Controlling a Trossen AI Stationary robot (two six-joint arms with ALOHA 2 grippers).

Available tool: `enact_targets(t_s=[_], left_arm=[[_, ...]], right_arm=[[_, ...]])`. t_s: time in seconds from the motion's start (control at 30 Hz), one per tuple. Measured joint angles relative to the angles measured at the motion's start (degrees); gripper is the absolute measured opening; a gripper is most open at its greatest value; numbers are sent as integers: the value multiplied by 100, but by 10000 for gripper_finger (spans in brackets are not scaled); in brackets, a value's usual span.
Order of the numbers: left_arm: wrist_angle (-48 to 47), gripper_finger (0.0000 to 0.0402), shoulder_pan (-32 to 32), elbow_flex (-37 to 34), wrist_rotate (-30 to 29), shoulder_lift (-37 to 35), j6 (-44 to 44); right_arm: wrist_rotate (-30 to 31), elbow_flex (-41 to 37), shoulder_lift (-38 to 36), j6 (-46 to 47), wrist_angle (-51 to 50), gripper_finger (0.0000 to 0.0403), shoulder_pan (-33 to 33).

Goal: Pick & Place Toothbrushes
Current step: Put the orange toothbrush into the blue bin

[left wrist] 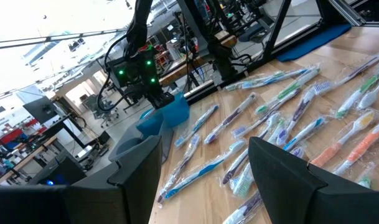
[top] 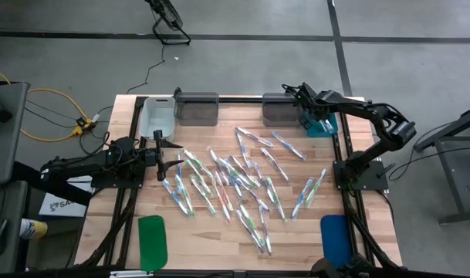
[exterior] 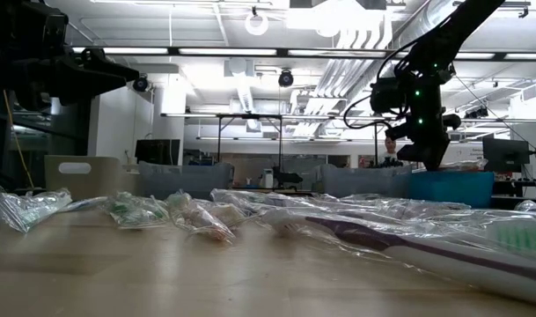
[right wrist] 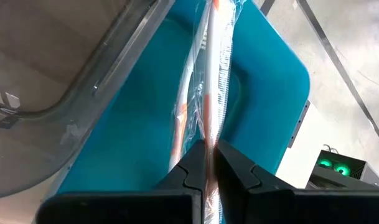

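Many clear-wrapped toothbrushes point(top: 242, 181) lie scattered flat on the middle of the wooden table. My right gripper point(right wrist: 208, 168) is at the far right, above the teal bin point(right wrist: 270, 81), shut on one wrapped toothbrush point(right wrist: 214, 74) with orange accents. The low view shows this gripper point(exterior: 426, 145) just over the teal bin point(exterior: 452, 187). My left gripper point(left wrist: 205, 180) waits open at the table's left side point(top: 169, 154), level, with nothing between its fingers. My right gripper pinches the wrapped toothbrush at one end point(right wrist: 209, 144) between its two fingers. The fingers slant down from above. The brush runs on past the fingertips, in line with them, over the inside of the teal bin. I cannot tell whether its far end touches the bin.
A grey bin point(right wrist: 52, 62) stands right beside the teal one. Another grey bin point(top: 196, 108) and a pale bin point(top: 157, 116) line the far edge. A green pad point(top: 152, 241) and a blue pad point(top: 335, 235) lie near the front edge.
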Motion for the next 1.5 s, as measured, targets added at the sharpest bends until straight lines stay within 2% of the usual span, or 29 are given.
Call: enact_targets(t_s=[0.33, 1.5], left_arm=[[0, 232, 1, 0, -1, 0, 1], [0, 232, 0, 0, -2, -1, -1]], right_arm=[[0, 0, -3, 0, 0, 54, 0], [208, 0, -3, 241, -336, 57, 164]])
